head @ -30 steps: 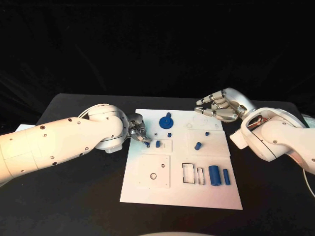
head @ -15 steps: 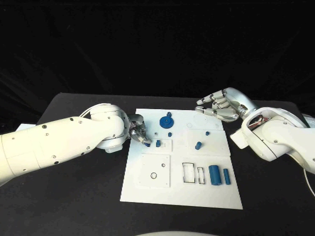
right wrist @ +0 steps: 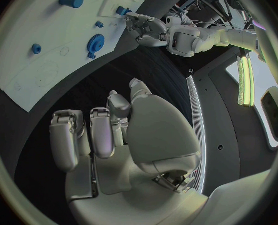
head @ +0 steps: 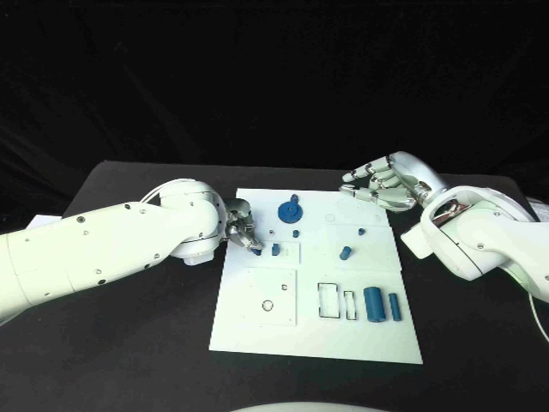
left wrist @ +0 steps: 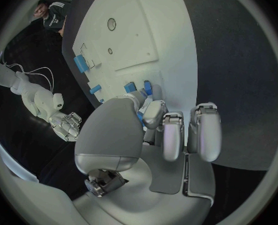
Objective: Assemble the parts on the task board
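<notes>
The left hand (head: pixel 240 229) sits at the left edge of the task board (head: pixel 274 335), fingers pinching a small blue peg (left wrist: pixel 142 116) just left of a standing blue peg (head: pixel 276 251). The peg's long axis points toward the board. The right hand (head: pixel 386 184) hovers off the board's far right corner, fingers loosely curled, holding nothing.

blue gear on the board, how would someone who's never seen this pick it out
Start at the white task board in the middle of the black table and look along its far edge, between the left hand and the right hand. The blue gear sits there: the only round, toothed piece, wider than the small blue pegs near it.
</notes>
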`<state>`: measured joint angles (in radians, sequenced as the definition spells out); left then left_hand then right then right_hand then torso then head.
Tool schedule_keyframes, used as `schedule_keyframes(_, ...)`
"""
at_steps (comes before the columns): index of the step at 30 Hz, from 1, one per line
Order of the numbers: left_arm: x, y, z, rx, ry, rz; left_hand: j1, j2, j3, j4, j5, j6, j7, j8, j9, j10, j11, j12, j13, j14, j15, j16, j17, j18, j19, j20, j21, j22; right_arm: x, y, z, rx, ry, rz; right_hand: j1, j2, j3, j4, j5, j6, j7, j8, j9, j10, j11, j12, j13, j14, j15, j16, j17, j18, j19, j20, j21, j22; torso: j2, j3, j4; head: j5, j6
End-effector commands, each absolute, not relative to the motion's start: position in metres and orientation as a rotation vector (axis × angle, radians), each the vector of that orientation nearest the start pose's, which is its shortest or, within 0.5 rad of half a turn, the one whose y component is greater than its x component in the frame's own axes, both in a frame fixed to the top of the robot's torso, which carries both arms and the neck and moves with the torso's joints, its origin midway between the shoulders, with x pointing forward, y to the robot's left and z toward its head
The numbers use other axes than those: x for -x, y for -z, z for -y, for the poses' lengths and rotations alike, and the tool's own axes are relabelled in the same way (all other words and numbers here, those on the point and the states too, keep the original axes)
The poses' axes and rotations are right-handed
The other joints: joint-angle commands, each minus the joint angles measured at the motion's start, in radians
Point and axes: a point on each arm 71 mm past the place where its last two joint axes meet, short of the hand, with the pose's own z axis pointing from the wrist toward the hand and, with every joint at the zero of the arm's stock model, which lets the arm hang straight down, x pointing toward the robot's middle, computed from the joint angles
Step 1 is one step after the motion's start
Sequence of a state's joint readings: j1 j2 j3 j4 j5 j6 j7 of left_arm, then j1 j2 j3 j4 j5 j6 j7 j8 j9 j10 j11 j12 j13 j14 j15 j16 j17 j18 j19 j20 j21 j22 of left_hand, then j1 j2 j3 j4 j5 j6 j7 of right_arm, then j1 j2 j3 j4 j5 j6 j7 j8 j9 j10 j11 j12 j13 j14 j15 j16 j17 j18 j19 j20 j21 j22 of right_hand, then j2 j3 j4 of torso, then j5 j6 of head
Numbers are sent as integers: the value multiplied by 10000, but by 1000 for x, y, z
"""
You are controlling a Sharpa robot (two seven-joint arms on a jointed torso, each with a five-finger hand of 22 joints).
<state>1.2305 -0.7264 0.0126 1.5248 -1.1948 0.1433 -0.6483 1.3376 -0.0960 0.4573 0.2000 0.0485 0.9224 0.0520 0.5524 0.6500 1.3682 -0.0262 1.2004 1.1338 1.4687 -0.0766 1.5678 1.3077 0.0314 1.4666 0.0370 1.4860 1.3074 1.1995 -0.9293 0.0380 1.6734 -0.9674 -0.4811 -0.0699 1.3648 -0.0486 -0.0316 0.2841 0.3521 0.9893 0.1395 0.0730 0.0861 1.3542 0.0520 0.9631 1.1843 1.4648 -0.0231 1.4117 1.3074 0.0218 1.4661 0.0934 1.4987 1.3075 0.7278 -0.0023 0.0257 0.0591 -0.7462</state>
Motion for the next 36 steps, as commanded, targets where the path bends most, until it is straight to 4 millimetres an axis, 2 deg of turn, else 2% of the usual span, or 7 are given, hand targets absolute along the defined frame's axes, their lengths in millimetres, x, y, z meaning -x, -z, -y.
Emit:
schedule_keyframes(1,-485,200,-164,417,2912,-22876,115,-5,1030,-974,24,32,-63,66,278,74,-9,-50,-8,1021,-38,30,2631,-44,480,-77,11,1761,-470,141,208,-3574,-9531,-15720,-25,92,-52,-27,2,60,-6,-2,13,-59,-15,16,-1,582,15,-65,382,133,22,-33,-64,1343,-5,0,7,-2,-2)
schedule_keyframes(13,-487,203,-161,518,2830,-23059,-157,21,1212,-834,22,100,-81,133,367,119,-14,-17,32,1021,-39,30,2631,-42,478,-72,0,1761,-469,141,207,-3566,-9546,-15724,-25,92,-52,-27,2,60,-6,-2,13,-59,-15,16,-1,582,15,-65,382,133,22,-33,-64,1343,-2,5,-7,-3,-19)
schedule_keyframes(27,-488,207,-159,683,2630,-23164,-1006,-389,830,-465,34,419,-252,282,510,269,-143,204,283,1021,-138,30,2631,-77,562,-136,109,1889,-468,141,208,-3568,-9553,-15710,-25,92,-52,-27,2,60,-6,-2,13,-59,-15,16,-1,582,15,-65,382,133,22,-33,-64,1343,-4,13,3,-32,-57)
schedule_keyframes(36,-489,207,-160,866,2437,-23074,-1371,-420,667,-293,94,530,-298,285,535,324,-184,277,371,1021,-178,30,2631,-99,610,-178,173,1961,-468,141,208,-3575,-9547,-15705,-20,101,-69,-31,2,61,-7,-1,14,-67,-16,-6,-18,577,14,-87,354,136,16,-34,-70,1335,-5,14,1,-29,-57)
